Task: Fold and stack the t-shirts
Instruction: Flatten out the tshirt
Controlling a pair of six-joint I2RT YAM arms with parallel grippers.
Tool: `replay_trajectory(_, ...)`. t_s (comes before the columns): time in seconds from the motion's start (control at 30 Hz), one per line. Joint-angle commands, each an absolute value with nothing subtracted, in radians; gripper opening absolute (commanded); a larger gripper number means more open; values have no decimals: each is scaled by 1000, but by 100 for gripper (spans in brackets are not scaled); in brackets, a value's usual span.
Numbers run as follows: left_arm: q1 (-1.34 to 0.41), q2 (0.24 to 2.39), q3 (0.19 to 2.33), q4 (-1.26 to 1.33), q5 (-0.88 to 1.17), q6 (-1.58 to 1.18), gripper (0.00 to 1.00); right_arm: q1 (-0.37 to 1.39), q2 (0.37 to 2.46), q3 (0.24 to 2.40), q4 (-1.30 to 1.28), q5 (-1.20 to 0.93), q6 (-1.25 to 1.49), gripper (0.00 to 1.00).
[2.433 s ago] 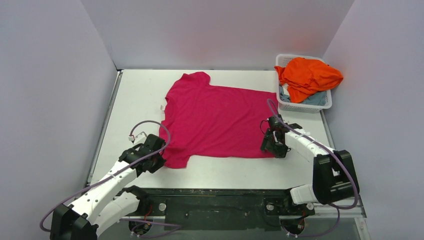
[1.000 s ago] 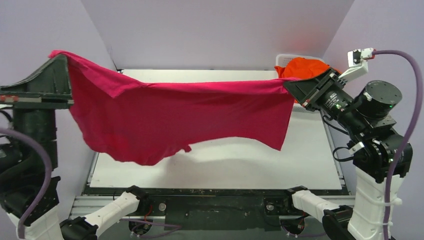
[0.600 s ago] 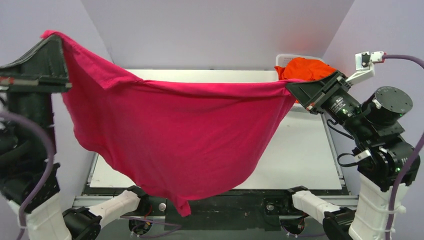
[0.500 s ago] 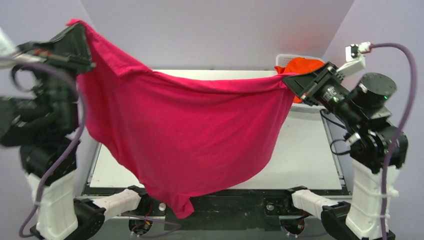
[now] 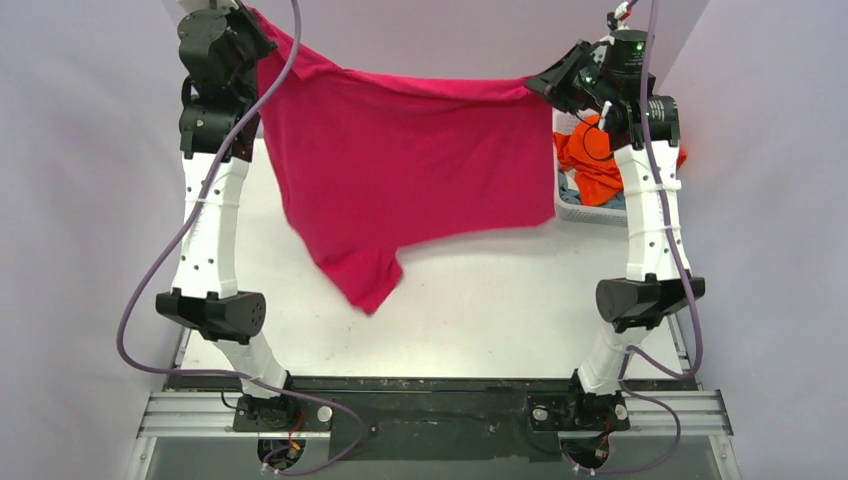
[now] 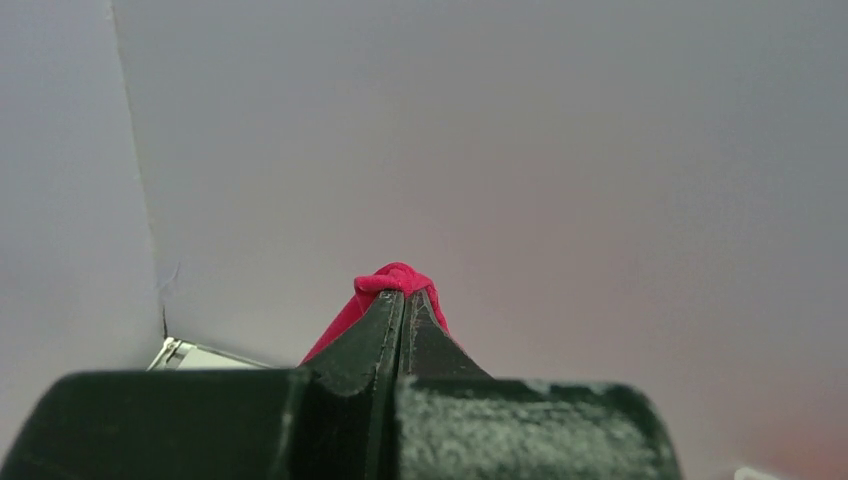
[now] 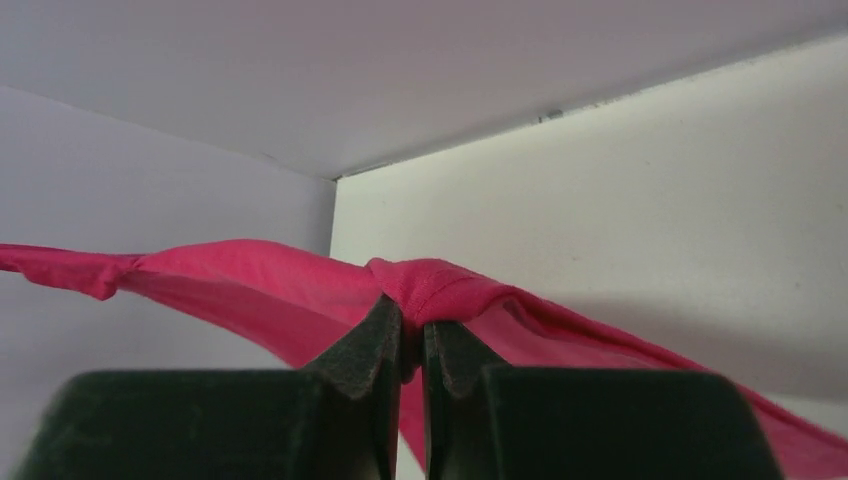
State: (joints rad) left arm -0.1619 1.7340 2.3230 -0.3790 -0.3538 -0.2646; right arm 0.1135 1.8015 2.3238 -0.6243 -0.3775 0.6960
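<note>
Your left pincer (image 5: 244, 22) and right pincer (image 5: 540, 83), each clamped on a top corner of the magenta t-shirt (image 5: 400, 160), have swung away from you, so the cloth now hangs stretched between and below them over the worktop (image 5: 500, 300), likely ready for laying flat.

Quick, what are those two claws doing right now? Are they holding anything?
Left gripper: closed, pinching one upper end of the hanging pink t-shirt.
Right gripper: closed, pinching the other upper end of the same shirt.
</note>
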Motion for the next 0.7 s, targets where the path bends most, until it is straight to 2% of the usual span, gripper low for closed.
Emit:
replay_trajectory(0.0,-129,1724,2489,-210,-231,-321,0,86,1805,2417,-367,-465,781,0)
replay_trajectory(0.13,-105,1716,2490,-197,-194,-329,0,57,1794,2290,-171,-518,882,0)
replay_trajectory(0.3,-93,1642,2308,-225,-170,-306,0,46,1800,2136,-161,-576,884,0)
replay_trajectory(0.37,-92,1573,2133,-209,-136,-308,0,46,1799,2048,-161,-596,871,0)
replay_trajectory(0.53,-92,1309,1414,75,-63,-388,0,48,1790,1765,-163,-616,813,0)
replay_trajectory(0.67,-93,1151,1049,135,-36,-524,0,49,1796,1568,-197,-575,760,0)
